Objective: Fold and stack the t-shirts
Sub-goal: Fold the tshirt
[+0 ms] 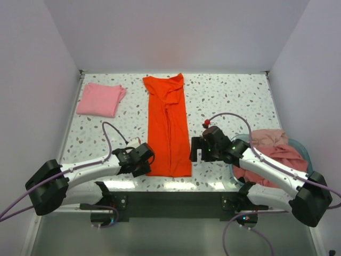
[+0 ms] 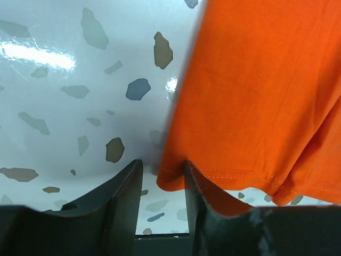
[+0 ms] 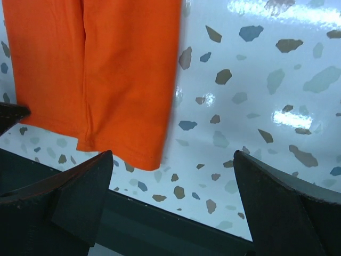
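The bright orange-red t-shirt lies folded into a long narrow strip down the middle of the table. My left gripper is at its near left corner. In the left wrist view the jaws stand a little apart, with the hem corner between the fingertips and the right finger against the cloth. My right gripper is wide open and empty just right of the near right corner. A light pink shirt lies folded at the back left. Salmon-pink shirts are heaped on the right.
The salmon shirts sit in a round teal tub at the table's right edge, beside the right arm. White walls close in the table on the left, back and right. The table's near edge runs right below both grippers.
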You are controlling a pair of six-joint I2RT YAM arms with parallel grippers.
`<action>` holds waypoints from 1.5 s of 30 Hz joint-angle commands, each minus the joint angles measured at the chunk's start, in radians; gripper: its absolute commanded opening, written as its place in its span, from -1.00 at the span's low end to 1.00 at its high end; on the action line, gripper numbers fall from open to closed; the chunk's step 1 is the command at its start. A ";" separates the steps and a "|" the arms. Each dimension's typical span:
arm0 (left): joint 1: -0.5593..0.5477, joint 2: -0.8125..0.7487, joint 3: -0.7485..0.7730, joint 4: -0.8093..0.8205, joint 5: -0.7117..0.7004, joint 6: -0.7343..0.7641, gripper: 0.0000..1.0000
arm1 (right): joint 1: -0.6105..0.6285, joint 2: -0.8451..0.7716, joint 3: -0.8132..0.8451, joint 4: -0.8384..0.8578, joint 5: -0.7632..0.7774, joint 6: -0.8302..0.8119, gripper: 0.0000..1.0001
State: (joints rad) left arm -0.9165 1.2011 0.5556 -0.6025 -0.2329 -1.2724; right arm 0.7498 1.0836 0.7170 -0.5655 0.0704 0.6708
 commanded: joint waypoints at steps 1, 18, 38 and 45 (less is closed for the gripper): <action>0.002 0.000 -0.062 0.030 0.046 -0.034 -0.17 | 0.045 0.016 -0.010 -0.022 0.034 0.065 0.97; 0.001 0.051 -0.137 0.089 0.125 -0.064 -1.00 | 0.194 0.176 -0.076 0.110 0.043 0.227 0.25; -0.134 -0.117 -0.053 -0.172 0.041 -0.154 -1.00 | 0.332 0.090 -0.100 -0.002 0.025 0.319 -1.00; -0.116 -0.046 0.098 -0.203 -0.075 -0.108 -1.00 | 0.329 0.108 0.004 0.036 0.175 0.259 -1.00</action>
State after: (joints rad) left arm -1.0416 1.1202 0.5480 -0.7334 -0.2016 -1.3979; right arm 1.0798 1.1790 0.6319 -0.5270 0.1307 0.9485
